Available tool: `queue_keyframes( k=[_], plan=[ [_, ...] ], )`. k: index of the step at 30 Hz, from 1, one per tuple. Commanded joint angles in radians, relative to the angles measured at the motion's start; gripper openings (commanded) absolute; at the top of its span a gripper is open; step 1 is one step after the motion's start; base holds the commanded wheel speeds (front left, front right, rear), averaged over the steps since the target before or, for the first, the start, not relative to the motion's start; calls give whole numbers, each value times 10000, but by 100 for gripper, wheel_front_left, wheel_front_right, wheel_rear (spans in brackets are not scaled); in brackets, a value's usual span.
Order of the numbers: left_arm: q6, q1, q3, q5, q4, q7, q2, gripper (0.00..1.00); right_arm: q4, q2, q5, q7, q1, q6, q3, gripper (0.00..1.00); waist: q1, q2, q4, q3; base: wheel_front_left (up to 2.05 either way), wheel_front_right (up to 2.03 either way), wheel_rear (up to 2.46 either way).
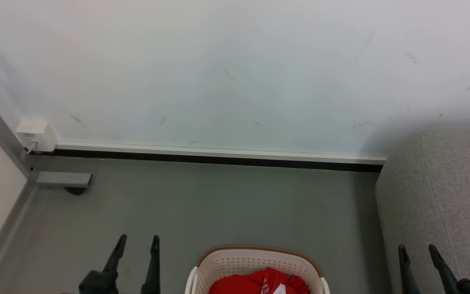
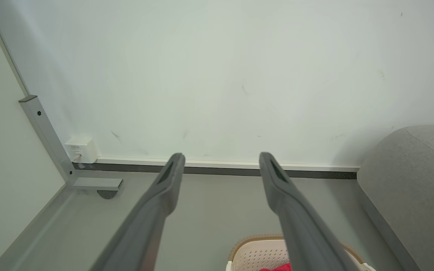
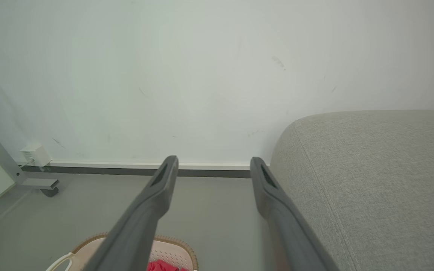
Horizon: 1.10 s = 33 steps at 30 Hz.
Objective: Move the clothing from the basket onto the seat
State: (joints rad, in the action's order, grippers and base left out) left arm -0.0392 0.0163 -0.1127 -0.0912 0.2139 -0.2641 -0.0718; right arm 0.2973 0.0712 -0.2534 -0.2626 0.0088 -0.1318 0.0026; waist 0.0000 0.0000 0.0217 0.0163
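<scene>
Slim dark-grey tapered gripper fingers (image 2: 165, 195)

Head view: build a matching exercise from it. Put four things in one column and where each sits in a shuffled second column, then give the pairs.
Things
1. basket
2. sofa
3. red clothing
4. white wall box

Places
A. inside the basket
B. right edge of the view
C. bottom centre of the view
D. left side of the view, halfway up

Pairs: 1-C, 2-B, 3-A, 4-D
</scene>
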Motion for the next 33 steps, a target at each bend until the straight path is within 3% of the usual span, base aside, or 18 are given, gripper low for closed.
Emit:
queue_keyframes(
  k=[1, 23, 33],
  plan=[
    [68, -70, 19, 55, 18, -7, 29, 100, 54, 47, -8, -34, 117, 21, -25, 100, 0, 0, -8, -4, 0, 0, 0],
    [502, -90, 404, 231, 186, -7, 190, 100, 135, 22, -75, -32, 19, 21, -28, 100, 0, 0, -145, 29, 0, 0, 0],
    [804, 482, 61, 303, 353, -7, 195, 100, -205, 124, -33, -17, -452, 21, 105, 100, 0, 0, -495, 772, 0, 0, 0]
  ],
)
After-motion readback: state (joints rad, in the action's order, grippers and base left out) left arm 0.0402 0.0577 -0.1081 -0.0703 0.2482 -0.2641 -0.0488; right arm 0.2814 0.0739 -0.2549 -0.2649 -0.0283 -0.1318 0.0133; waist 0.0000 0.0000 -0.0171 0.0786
